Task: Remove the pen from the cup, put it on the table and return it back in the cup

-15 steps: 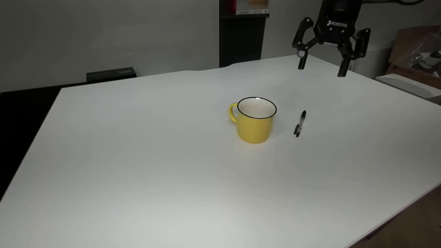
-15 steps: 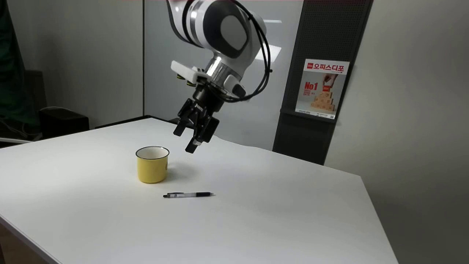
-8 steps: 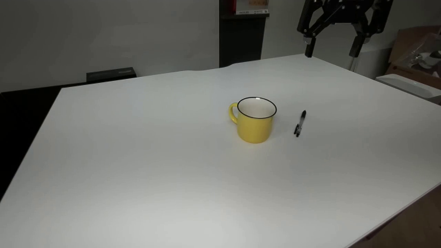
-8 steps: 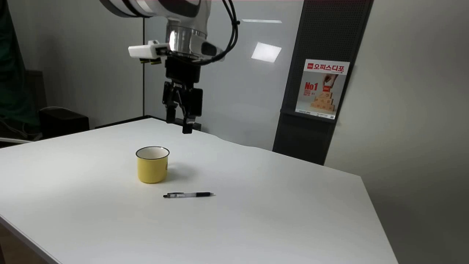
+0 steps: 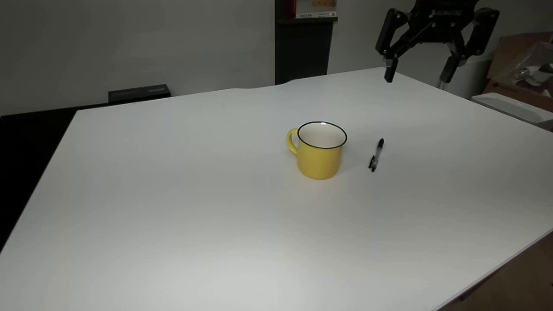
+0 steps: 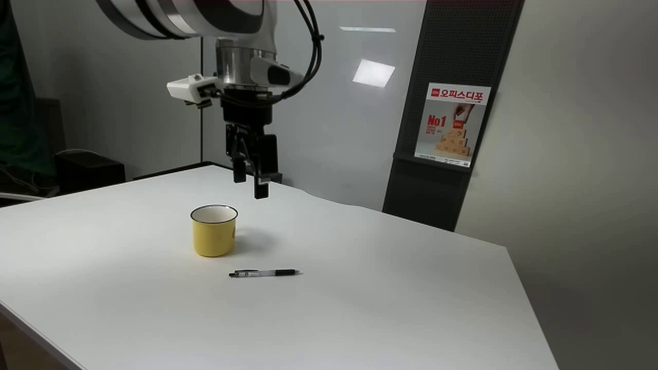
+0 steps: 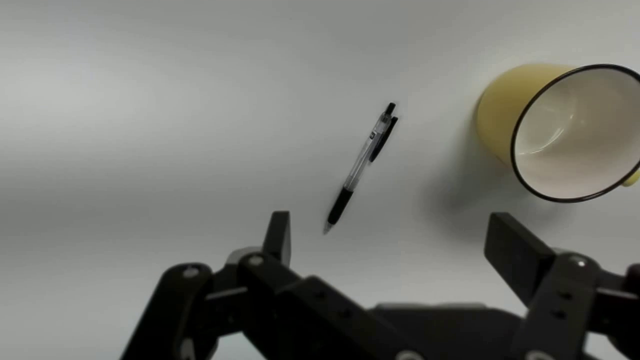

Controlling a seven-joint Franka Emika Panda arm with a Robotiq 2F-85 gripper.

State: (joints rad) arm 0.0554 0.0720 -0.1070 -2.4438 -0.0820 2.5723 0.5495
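Note:
The pen lies flat on the white table beside the cup, apart from it. The pen is dark with a clear middle and shows also in an exterior view and the wrist view. The yellow cup stands upright and its visible inside is empty; it shows also in an exterior view and at the right of the wrist view. My gripper is open and empty, high above the table, pointing down. In the wrist view its fingers are wide apart, with the pen beyond them.
A wall with a dark panel and a poster stands behind the table. A black box sits past the back edge. A cardboard box and a white tray-like thing are beyond the table's side.
My gripper has swung from a tilt to pointing nearly straight down. It rose, then sank a little in the last half second. It stays open. The pen and cup have not moved.

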